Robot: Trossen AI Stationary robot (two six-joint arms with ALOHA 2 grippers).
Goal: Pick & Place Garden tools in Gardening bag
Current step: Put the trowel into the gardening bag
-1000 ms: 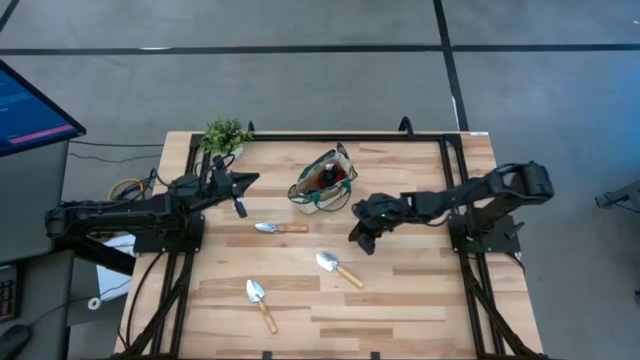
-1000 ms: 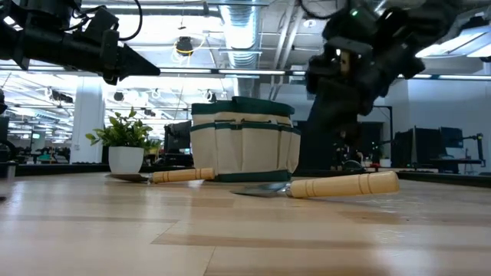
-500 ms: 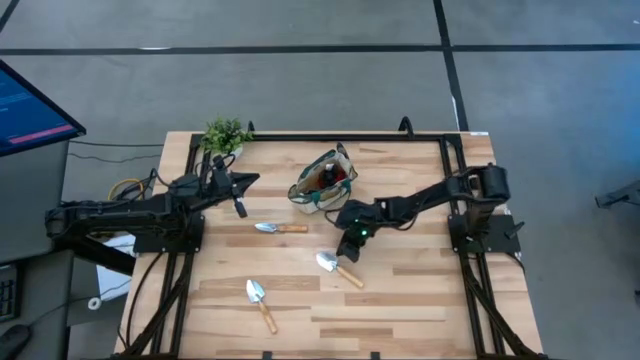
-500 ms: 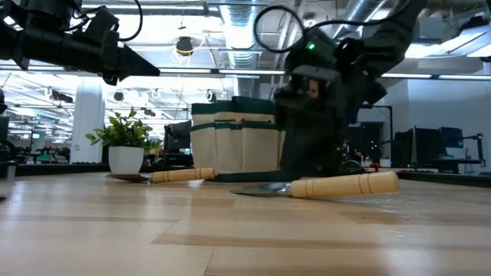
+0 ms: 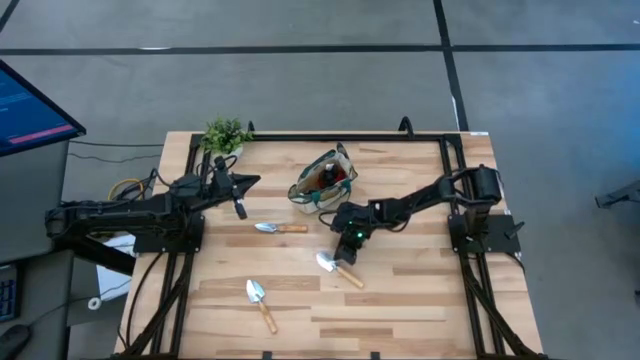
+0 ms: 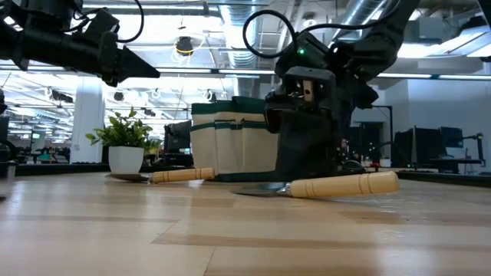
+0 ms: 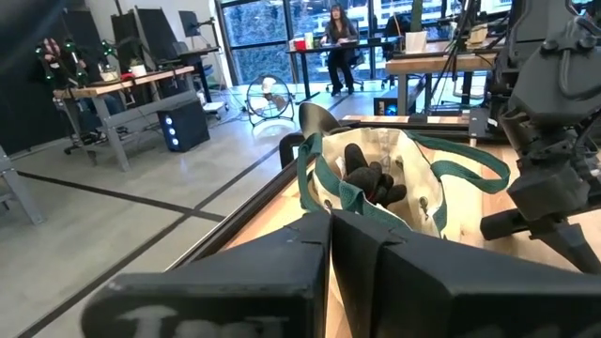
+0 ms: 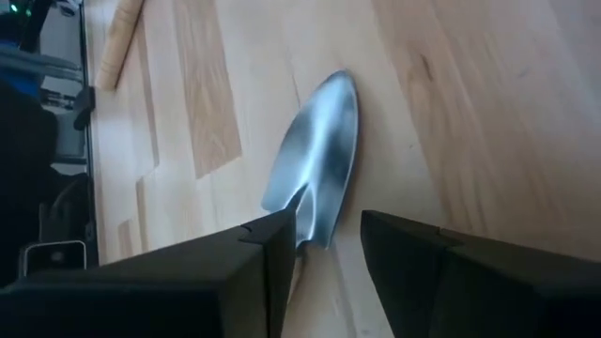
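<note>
Fingers on the right gripper [image 8: 324,246] are spread, straddling the trowel [image 5: 339,268] neck near the table's middle, just in front of the gardening bag [image 5: 323,182]. Risk imo: pinching that slick tapered blade could make it pivot or slip. Left gripper [image 5: 240,194] hangs clenched, empty.

Nothing to read here, and I'm looking hard. The blue monitor [image 5: 30,105] at the table's edge carries lines of something, too small for me to make out. The gardening bag [image 7: 394,178] shows me plain beige fabric and green trim, no brand, no label. The trowel [image 8: 317,178] blade between my right fingers is bare metal, no stamp I can see. Desks and screens in the room behind the table: no sign or number legible either.
</note>
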